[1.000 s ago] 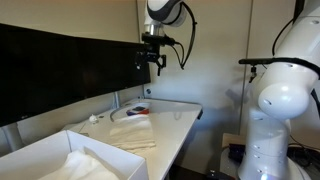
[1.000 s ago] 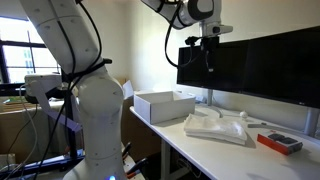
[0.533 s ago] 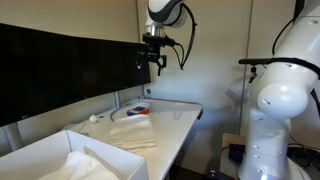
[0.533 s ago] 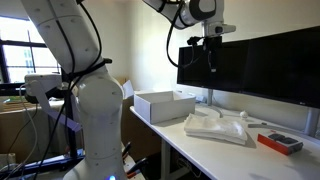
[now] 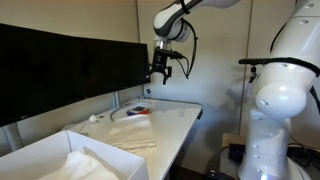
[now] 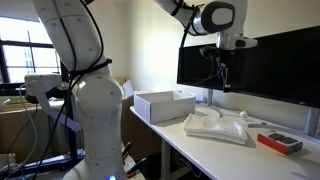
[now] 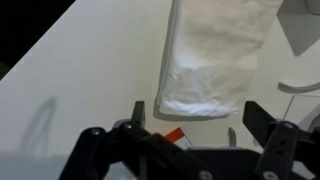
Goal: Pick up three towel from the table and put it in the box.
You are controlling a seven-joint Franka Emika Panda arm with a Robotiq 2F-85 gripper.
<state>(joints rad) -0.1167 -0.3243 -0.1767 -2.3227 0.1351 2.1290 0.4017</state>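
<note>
Tool (image 5: 158, 73) above towels (image 5: 132, 131), monitor (image 5: 60, 65) behind, red object (image 6: 279, 142) nearby

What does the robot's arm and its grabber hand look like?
The arm is white, smooth and rounded. A thin black cable loops beside its wrist. The gripper is black, with two blocky fingers.
</note>
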